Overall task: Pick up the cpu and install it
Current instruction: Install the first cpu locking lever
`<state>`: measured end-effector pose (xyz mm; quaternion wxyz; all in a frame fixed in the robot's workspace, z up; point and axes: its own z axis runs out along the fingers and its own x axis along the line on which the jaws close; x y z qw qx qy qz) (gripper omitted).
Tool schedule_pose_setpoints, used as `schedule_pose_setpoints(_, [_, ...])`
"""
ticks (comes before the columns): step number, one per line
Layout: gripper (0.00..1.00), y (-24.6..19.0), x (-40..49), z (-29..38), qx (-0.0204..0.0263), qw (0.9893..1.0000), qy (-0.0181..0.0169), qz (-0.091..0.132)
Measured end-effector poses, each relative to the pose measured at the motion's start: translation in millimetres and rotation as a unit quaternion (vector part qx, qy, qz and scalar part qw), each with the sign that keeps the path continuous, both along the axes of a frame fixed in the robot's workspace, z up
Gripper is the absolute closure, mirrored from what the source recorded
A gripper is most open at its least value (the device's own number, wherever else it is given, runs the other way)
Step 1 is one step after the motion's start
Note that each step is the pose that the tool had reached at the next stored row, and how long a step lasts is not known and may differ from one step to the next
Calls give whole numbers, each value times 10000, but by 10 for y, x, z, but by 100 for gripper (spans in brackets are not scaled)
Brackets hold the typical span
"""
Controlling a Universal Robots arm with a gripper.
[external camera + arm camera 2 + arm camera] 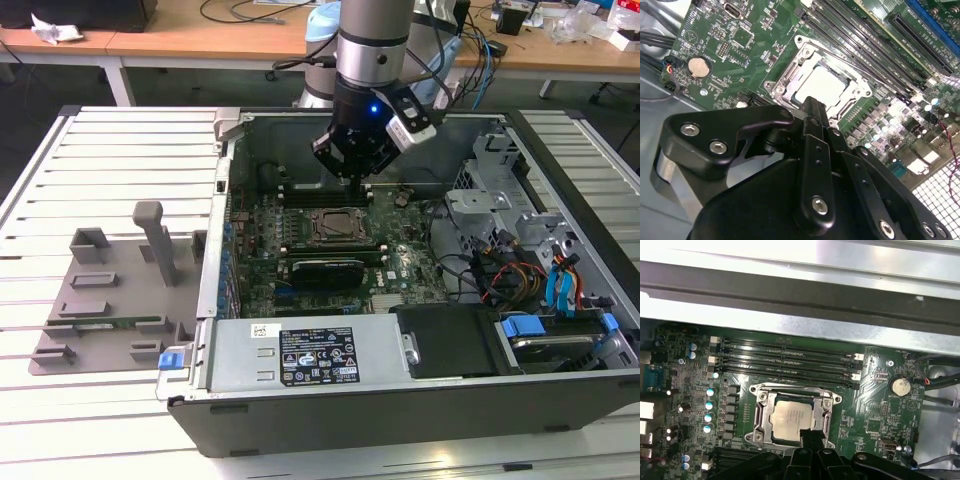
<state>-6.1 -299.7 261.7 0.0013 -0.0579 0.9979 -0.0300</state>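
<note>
The cpu (792, 416) is a pale silver-grey square lying flat inside the shiny metal-framed socket (762, 412) on the green motherboard (875, 410). It shows in both wrist views (822, 85) and, small, in the exterior view (333, 222). My gripper (352, 168) hangs inside the open computer case, just above the socket's far edge. Its black fingers (812, 107) are pressed together with nothing between them, their tip (807, 435) at the edge of the cpu.
Memory slots (785, 362) run beside the socket. A long black card (325, 270) sits nearer the case front. Case walls (225, 230) surround the board; drive bays and cables (540, 270) fill the exterior view's right. A grey fixture (110, 300) lies outside at the left.
</note>
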Motion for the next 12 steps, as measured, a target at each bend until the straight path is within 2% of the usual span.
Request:
schedule_pose_setpoints(6, [89,0,0,48,0,10000,0,0])
schedule_pose_setpoints(12, [89,0,0,53,0,10000,0,0])
